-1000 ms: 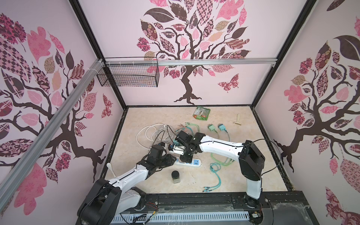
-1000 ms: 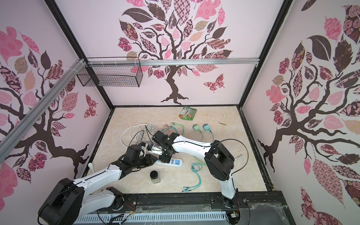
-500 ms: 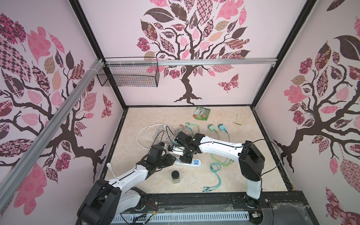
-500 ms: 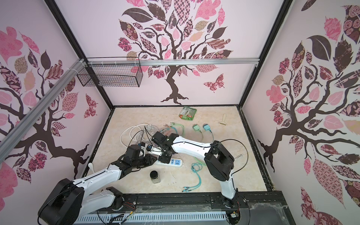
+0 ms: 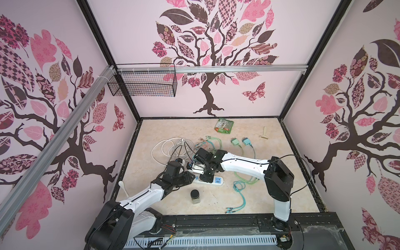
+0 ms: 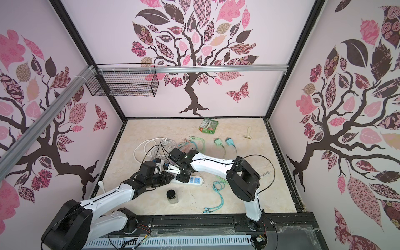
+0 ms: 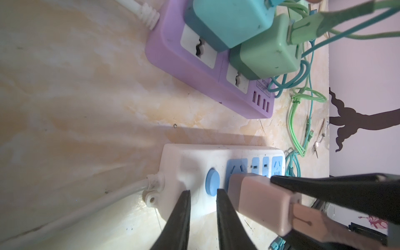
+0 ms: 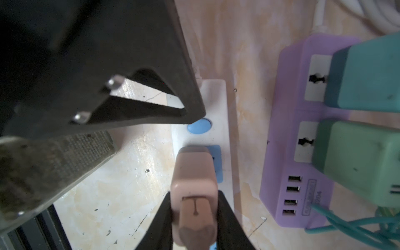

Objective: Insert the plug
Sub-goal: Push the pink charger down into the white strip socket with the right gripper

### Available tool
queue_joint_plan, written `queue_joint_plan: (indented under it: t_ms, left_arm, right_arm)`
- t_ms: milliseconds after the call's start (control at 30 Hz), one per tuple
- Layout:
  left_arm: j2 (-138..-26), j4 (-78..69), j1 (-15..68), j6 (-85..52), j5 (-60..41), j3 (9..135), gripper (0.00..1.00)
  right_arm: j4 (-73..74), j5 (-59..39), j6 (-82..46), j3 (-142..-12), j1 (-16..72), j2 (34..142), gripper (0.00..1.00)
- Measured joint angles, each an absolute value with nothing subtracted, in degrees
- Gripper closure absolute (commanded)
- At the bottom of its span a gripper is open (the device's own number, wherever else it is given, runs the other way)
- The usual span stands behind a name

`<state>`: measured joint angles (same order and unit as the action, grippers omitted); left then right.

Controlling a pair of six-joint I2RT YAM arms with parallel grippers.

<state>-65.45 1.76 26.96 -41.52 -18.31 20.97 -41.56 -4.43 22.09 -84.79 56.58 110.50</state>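
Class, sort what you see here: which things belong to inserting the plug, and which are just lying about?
In the job: pink plug, right gripper holding it, white power strip, left gripper at its end.
Lying about: purple power strip, black-lidded jar, green packet, white cable coil.

Each arm is built from smooth white links joined by big, boxy black joints, both the left arm (image 5: 140,195) and the right arm (image 5: 244,163). A thin black cable (image 5: 311,173) loops free beside the right one. The fingers (image 7: 179,218) are black, flat, and narrow to a point. One has a triangular opening, two silver screws (image 8: 112,82) and a grey pad (image 8: 54,164) with a fine grid texture.
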Motion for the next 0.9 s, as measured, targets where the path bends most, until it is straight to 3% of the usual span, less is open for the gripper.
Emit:
queue_joint_plan:
  t_ms: [900]
  left_arm:
    - [-60.8, 7.0, 26.2, -41.6, -15.8, 18.0, 0.74]
  right_arm:
    - [-43.5, -2.3, 22.0, -87.1, 57.3, 112.7, 0.79]
